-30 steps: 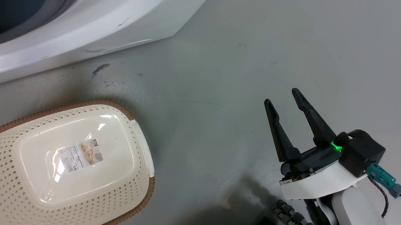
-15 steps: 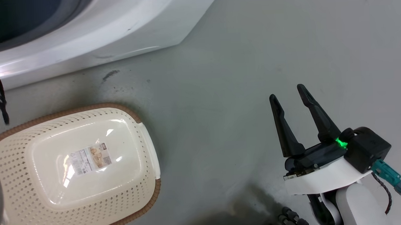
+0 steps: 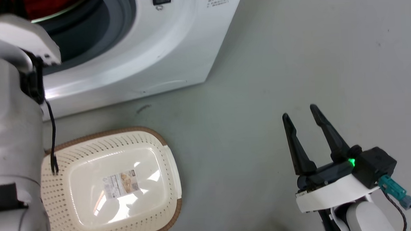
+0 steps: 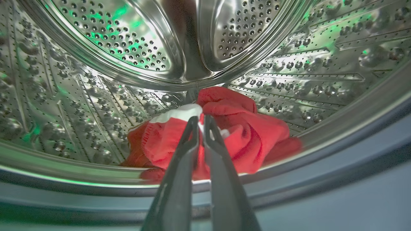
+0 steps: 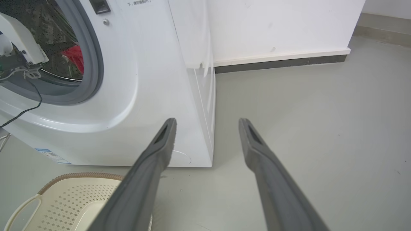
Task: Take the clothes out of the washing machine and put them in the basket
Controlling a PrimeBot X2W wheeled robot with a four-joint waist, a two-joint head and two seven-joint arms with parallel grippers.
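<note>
Our view has swung up: left gripper point(image 4: 200, 119), fingers nearly together at the clothes point(image 4: 247, 131), grip uncertain, so extraction seems underway; right gripper point(image 3: 298, 110) spread.

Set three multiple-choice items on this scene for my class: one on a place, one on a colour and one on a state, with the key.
1. Where do the clothes lie?
A. in the basket
B. in the drum
C. on the floor

2. What colour are the clothes mostly?
A. blue
B. green
C. red

3. How do the fingers of the right gripper stand?
A. spread apart, holding nothing
B. shut on cloth
C. shut on a handle

Key:
1 B, as the left wrist view shows them heaped on the perforated steel.
2 C, as the heap is bright red with one white patch.
3 A, as bare floor shows between the two fingers.
</note>
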